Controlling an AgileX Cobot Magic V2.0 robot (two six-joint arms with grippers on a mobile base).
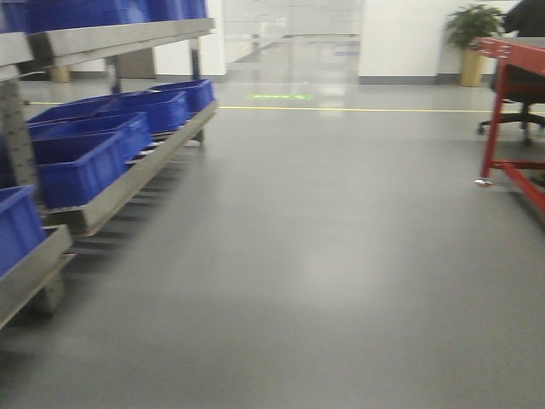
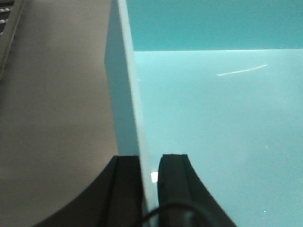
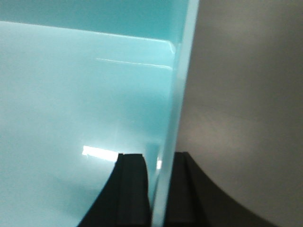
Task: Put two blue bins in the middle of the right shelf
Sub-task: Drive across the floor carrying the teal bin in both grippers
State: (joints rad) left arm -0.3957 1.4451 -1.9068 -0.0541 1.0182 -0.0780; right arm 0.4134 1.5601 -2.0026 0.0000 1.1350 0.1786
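Left gripper [image 2: 149,182] is clamped on the left wall of a blue bin [image 2: 213,118], with grey floor [image 2: 57,118] just beside it. Right gripper [image 3: 160,189] pinches a right-hand wall the same way. Ahead, more bins [image 1: 81,170] line the shelf [image 1: 128,183] at left, and a red desk [image 1: 519,53] stands far right.

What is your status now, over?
Left gripper shut on blue bin wall. Right gripper shut on opposite wall. It looks empty. Shelf left, red table right.
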